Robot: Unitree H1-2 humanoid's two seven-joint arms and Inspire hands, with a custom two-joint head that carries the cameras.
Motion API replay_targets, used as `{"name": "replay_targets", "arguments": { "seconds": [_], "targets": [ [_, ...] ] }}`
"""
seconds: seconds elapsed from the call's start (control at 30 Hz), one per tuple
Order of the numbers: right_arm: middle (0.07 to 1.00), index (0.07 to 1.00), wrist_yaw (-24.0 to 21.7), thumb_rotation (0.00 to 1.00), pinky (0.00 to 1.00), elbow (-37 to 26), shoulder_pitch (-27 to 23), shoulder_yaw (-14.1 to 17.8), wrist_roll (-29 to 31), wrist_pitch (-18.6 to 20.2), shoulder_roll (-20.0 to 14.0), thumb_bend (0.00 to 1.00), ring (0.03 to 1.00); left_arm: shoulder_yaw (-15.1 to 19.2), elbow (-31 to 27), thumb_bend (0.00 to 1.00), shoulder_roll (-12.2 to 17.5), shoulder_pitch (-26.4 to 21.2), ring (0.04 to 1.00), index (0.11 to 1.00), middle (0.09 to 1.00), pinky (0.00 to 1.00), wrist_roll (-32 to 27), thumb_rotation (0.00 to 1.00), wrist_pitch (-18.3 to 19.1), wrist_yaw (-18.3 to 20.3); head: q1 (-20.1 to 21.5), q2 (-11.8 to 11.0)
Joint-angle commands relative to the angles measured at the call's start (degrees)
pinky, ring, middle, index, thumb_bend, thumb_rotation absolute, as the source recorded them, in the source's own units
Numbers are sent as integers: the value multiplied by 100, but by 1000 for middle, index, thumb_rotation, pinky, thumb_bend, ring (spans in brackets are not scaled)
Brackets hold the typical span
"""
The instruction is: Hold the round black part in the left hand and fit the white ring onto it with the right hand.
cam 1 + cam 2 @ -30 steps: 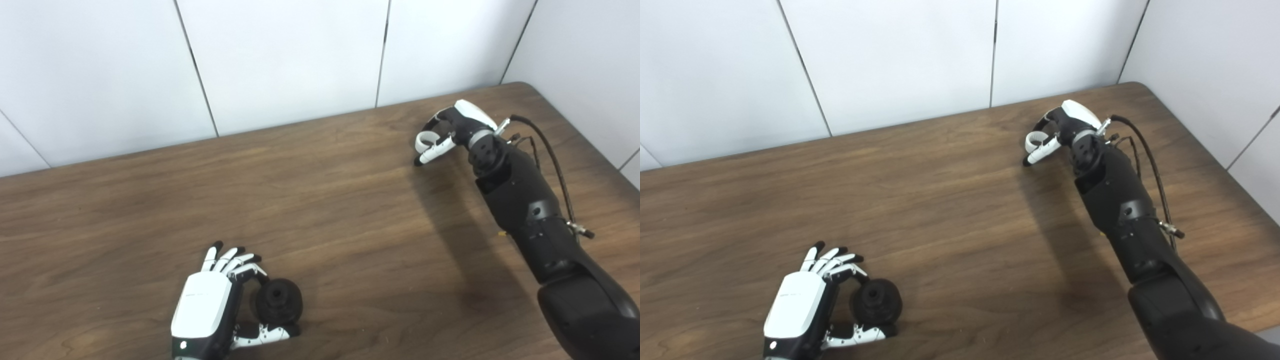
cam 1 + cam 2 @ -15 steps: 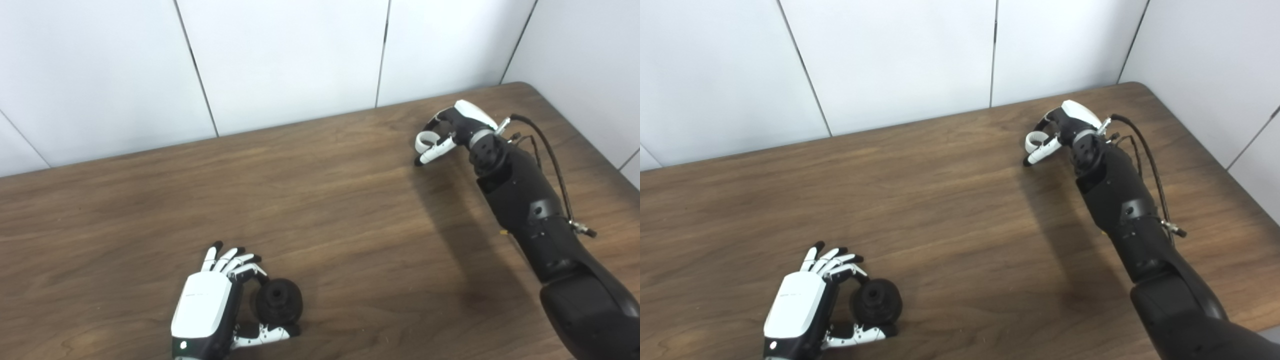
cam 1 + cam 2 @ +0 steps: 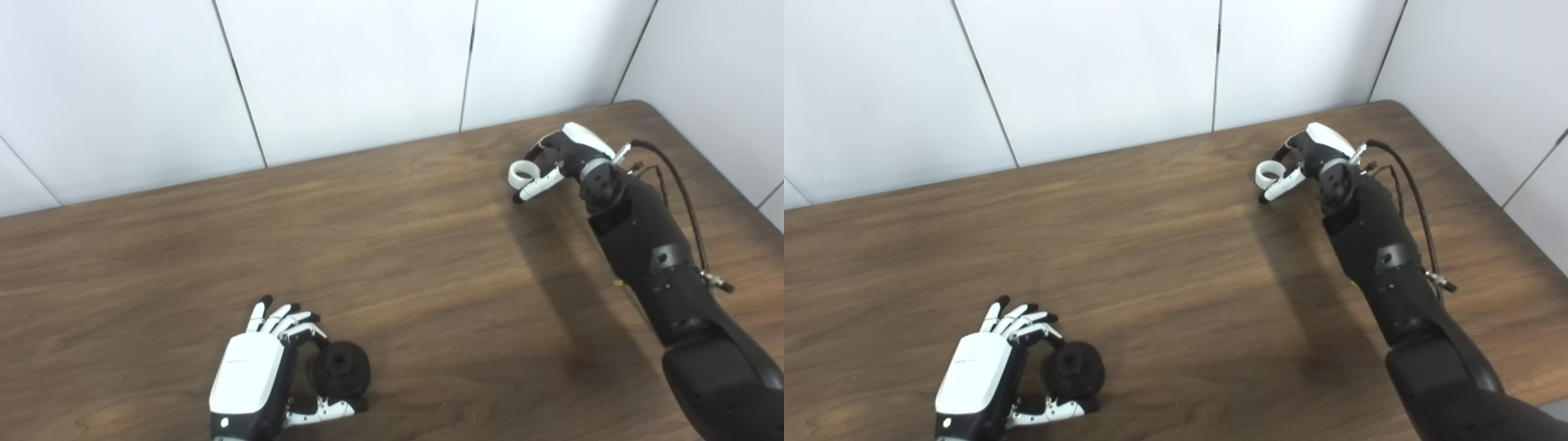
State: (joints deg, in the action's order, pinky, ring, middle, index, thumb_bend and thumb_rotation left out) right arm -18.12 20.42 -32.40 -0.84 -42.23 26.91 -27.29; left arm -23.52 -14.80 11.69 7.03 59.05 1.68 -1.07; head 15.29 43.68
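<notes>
The round black part [image 3: 340, 368] rests on the wooden table [image 3: 392, 275] near the front edge. My left hand [image 3: 257, 373] is cupped beside it, fingers above and thumb below, holding it between the index finger and thumb. The white ring [image 3: 522, 174] is at the far right of the table, between the fingers and thumb of my right hand [image 3: 560, 156]. It seems to rest on the table. The same shows in the right eye view: black part [image 3: 1073, 370], ring [image 3: 1267, 172], right hand [image 3: 1311, 147].
White wall panels [image 3: 343, 73] rise along the table's far edge and at the right corner. My right forearm [image 3: 649, 257] with its black cable lies over the right side of the table.
My right hand has drawn slightly right while the white ring stayed in place, and the ring now shows more clearly. The left hand and black part have not moved.
</notes>
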Motion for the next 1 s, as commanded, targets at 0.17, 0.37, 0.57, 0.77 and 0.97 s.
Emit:
{"name": "replay_targets", "arguments": {
  "seconds": [0.17,0.37,0.57,0.77,0.97],
  "targets": [
    [898,632,122,154,1000,-129,-201,21,-48,0,-139,792,1000,-19,-37,525,93,83,870,483,767,1000,111,56,30,200,-2,4],
    [894,622,166,153,1000,-85,-210,2,-11,0,-125,799,1000,-16,-31,525,89,83,871,483,766,1000,92,55,18,187,-6,0],
    [859,503,300,140,1000,-142,-157,-118,72,-7,-158,554,1000,-23,-21,525,81,79,868,483,765,1000,114,56,18,175,-20,1],
    [857,486,449,131,1000,-198,-99,-251,166,-26,-238,523,1000,-25,-26,525,75,74,870,483,767,1000,118,56,16,175,-18,1],
    [869,487,358,131,1000,-244,-48,-279,159,0,-324,520,1000,-21,-38,525,72,70,871,483,768,1000,123,56,31,190,-9,-1]
  ]
}}
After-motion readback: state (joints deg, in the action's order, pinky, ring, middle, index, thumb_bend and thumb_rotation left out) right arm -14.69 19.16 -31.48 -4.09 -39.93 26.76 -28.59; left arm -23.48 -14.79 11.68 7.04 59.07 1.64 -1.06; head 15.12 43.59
